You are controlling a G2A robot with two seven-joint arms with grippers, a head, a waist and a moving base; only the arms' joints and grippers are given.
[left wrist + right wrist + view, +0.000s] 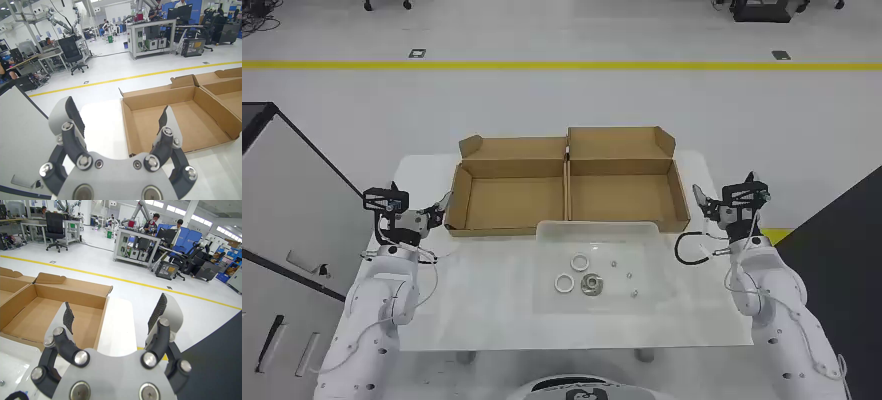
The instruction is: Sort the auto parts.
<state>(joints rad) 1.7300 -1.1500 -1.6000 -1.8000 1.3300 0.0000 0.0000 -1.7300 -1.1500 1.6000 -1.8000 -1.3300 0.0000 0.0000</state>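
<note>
Both arms sit bent at the elbows, one on each flank. The left gripper (118,106) and right gripper (114,300) point forward, fingers spread wide.

White brand lettering on blue partition panels (191,237), small, no other readable text
</note>
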